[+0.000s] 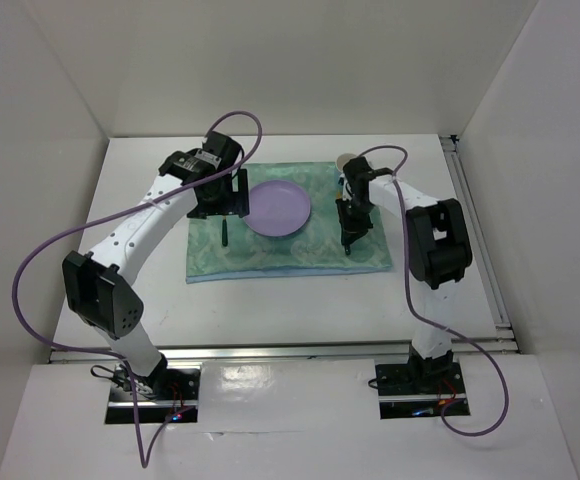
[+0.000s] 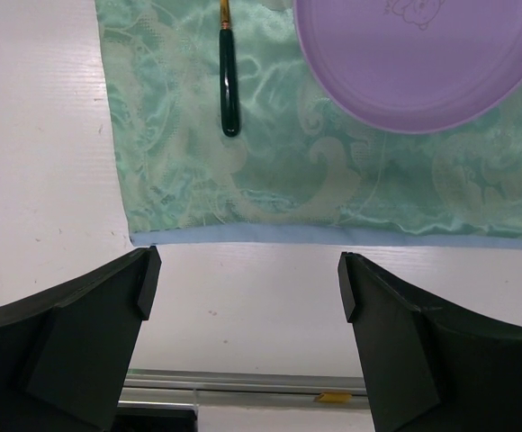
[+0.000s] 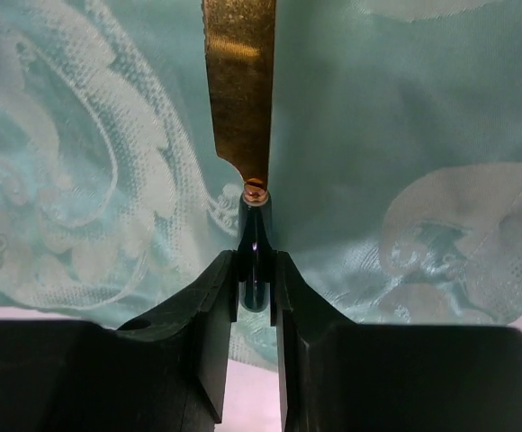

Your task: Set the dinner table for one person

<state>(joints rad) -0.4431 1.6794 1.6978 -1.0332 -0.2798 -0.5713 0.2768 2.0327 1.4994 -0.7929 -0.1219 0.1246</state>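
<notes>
The white dinner table [image 1: 300, 310] carries a teal patterned cloth [image 1: 270, 255] with a purple plate [image 1: 278, 208] on its middle. A dark-handled utensil [image 1: 224, 234] lies on the cloth left of the plate; it also shows in the left wrist view [image 2: 230, 99], as does the plate [image 2: 423, 63]. My left gripper [image 1: 238, 196] is open and empty [image 2: 243, 270], hovering by the plate's left side. My right gripper [image 1: 351, 236] is right of the plate, shut [image 3: 255, 270] on the dark handle of a knife [image 3: 254, 238], whose gold blade [image 3: 240, 81] lies over the cloth.
A small pale cup [image 1: 344, 162] stands at the cloth's far edge, partly hidden by the right arm. Aluminium rails [image 1: 480, 235] run along the table's right and near edges [image 2: 243, 389]. White walls enclose the left, back and right.
</notes>
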